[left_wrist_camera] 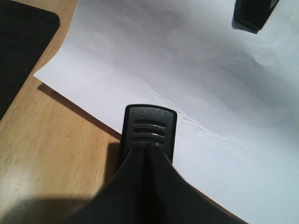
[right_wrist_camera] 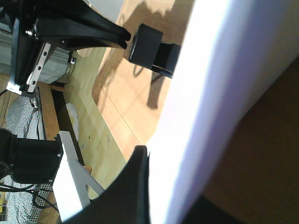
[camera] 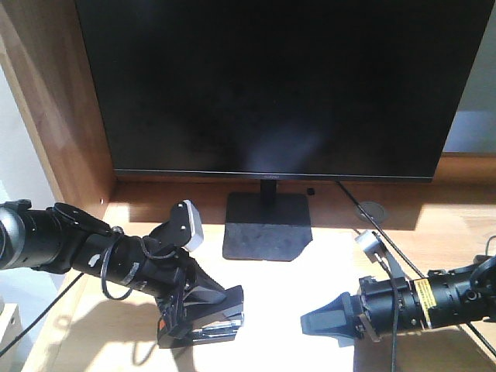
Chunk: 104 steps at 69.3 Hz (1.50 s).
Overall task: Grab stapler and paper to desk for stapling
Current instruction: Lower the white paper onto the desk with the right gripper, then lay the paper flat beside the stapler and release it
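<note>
Clamps the stapler (camera: 205,332) in the left gripper (camera: 221,302), jaws narrow around its body, nose overlapping one edge of the paper (left_wrist_camera: 210,93). Pinches that sheet with the right gripper (camera: 310,322), jaws drawn together, apparently with the paper between them. Finds the sheet bent and raised off the desk (left_wrist_camera: 42,154) at the right gripper, before the monitor (camera: 271,85). Looks like the stapling step itself; calls next for seating the mouth over the sheet and pressing down. Cannot read the yellow label (camera: 424,298) on the right arm, nor the bezel mark (camera: 269,177): too small.
</note>
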{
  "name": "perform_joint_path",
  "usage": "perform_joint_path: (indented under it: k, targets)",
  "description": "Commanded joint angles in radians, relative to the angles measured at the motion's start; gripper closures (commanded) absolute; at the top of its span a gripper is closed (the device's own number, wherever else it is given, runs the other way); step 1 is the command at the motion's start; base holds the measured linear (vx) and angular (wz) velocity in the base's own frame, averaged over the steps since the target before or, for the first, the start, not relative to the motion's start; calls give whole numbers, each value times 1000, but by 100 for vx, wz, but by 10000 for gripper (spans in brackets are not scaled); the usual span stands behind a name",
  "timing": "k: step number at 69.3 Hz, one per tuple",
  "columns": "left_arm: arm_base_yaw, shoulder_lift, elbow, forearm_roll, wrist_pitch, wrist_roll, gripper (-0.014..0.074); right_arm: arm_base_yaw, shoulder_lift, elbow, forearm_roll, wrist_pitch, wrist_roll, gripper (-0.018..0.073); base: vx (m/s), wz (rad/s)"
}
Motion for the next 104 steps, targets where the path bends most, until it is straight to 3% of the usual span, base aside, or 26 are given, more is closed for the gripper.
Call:
perform_joint_path:
  k: [1, 24, 58, 77, 104]
  targets:
    - [-5, -45, -20, -50, 40, -1, 603, -1, -36, -25, 46, -85, -9, 561, 0, 0]
    - [-5, -45, -20, -50, 40, -1, 603, -1, -44, -26, 96, -143, -45, 561, 0, 0]
    - [-5, -45, -20, -50, 40, -1, 603, -1, -243, -26, 56, -54, -56, 561, 0, 0]
    - [-5, -45, -20, -50, 40, -1, 603, -1, -235, -26, -20, -33, -31, 561, 0, 0]
    - [-5, -45, -20, -50, 40, -1, 603, 25, -54, -33, 23, -26, -61, 561, 0, 0]
